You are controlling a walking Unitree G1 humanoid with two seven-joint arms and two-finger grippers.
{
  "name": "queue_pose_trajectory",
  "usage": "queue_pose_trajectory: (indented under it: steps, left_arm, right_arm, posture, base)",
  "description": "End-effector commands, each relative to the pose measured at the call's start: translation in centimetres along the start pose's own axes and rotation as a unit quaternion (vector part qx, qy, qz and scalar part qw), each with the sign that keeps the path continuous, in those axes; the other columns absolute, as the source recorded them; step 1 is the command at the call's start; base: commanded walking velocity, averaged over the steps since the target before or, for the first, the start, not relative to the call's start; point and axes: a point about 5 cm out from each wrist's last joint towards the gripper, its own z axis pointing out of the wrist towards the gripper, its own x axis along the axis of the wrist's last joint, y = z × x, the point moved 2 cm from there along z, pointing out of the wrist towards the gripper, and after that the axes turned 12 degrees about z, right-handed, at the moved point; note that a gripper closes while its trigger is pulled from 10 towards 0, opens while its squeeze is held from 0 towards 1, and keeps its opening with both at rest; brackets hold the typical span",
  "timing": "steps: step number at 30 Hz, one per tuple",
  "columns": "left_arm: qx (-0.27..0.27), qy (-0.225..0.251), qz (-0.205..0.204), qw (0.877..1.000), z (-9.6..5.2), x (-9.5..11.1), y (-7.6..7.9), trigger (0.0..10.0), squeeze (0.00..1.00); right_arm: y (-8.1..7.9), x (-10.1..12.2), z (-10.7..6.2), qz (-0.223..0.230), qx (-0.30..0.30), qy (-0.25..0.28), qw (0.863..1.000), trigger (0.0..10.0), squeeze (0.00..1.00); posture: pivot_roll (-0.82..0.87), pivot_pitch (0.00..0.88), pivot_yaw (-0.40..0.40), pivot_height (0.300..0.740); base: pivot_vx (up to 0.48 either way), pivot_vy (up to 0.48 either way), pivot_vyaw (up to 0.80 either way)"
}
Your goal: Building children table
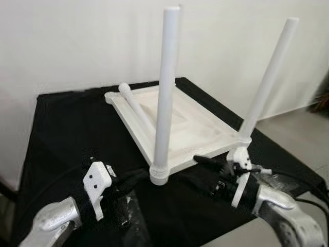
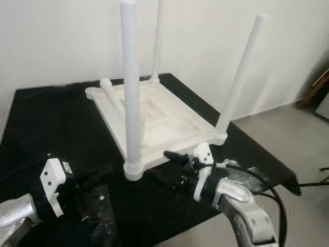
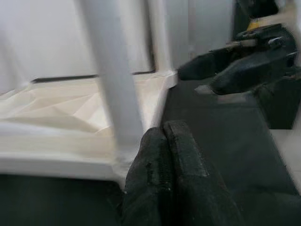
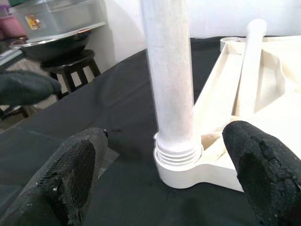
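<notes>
One white tabletop (image 2: pixel 169 121) lies upside down on the black cloth (image 1: pixel 61 128) with three legs (image 1: pixel 165 92) upright (a fourth (image 1: pixel 134 105) lies loose on it). The right gripper (image 4: pixel 164 174) is open, short of the near leg and above its socket; the left gripper (image 3: pixel 164 155), fingers pressed together, is held well above the table near the tabletop's edge.

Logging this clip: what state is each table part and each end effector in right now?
Tabletop: upside down on the black table.
Front leg: upright in its corner socket, threads showing.
Right leg: upright in its socket.
Far leg: upright.
Loose leg: lying on the tabletop, not fitted.
Right end effector: open, fingers short of the front leg, nothing between them.
Left end effector: shut, empty, near the front leg.
</notes>
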Motion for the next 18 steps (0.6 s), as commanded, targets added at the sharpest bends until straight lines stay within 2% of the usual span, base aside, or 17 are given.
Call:
queue_pose_trajectory:
  steps: [1,3,6,9,10,11,17,18]
  left_arm:
    - [0.026,-0.012,0.010,1.000,-0.5,-0.4,-0.7,10.0,0.00]
    - [0.052,-0.018,0.015,0.998,-0.7,-0.6,-1.2,10.0,0.00]
    - [0.059,-0.020,0.016,0.998,-0.7,-0.6,-1.3,10.0,0.00]
    - [0.094,-0.020,0.023,0.995,-0.9,-0.4,-1.5,10.0,0.00]
    - [0.094,-0.020,0.023,0.995,-0.9,-0.4,-1.5,10.0,0.00]
    - [0.098,-0.019,0.019,0.995,-1.2,-0.2,-1.3,10.0,0.00]
    - [0.061,-0.009,0.006,0.998,-1.4,0.1,-0.2,10.0,0.00]
    - [0.034,-0.003,-0.003,0.999,-1.5,0.3,0.6,10.0,0.00]
  right_arm:
    - [0.0,0.6,0.3,-0.013,0.023,-0.002,1.000,10.0,0.00]
    - [0.0,1.0,0.8,-0.016,0.046,-0.005,0.999,10.0,0.00]
    - [0.1,1.1,1.0,-0.017,0.051,-0.004,0.999,10.0,0.00]
    - [2.0,3.0,2.4,-0.035,0.058,-0.002,0.998,10.0,0.00]
    - [2.0,3.0,2.4,-0.035,0.058,-0.002,0.998,10.0,0.00]
    - [2.7,4.1,2.9,-0.044,0.062,0.001,0.997,10.0,0.00]
    - [3.2,5.6,3.6,-0.057,0.078,0.000,0.995,10.0,0.00]
    - [3.4,6.3,4.1,-0.054,0.091,0.001,0.994,10.0,0.00]
  posture:
    - [0.03,0.000,-0.046,0.740]
    - [0.04,0.000,-0.050,0.740]
    - [0.04,0.000,-0.050,0.740]
    - [0.06,0.000,-0.066,0.740]
    - [0.06,0.000,-0.066,0.740]
    - [0.07,0.000,-0.072,0.740]
    - [0.08,0.003,-0.078,0.740]
    - [0.08,0.010,-0.076,0.740]
  base:
    - [0.000,0.000,0.00]
    - [0.000,0.000,0.00]
    - [0.000,0.000,0.00]
    - [0.000,0.000,0.00]
    - [0.000,0.000,0.00]
    - [0.000,0.000,0.00]
    - [0.000,0.000,0.00]
    - [0.000,0.000,0.00]
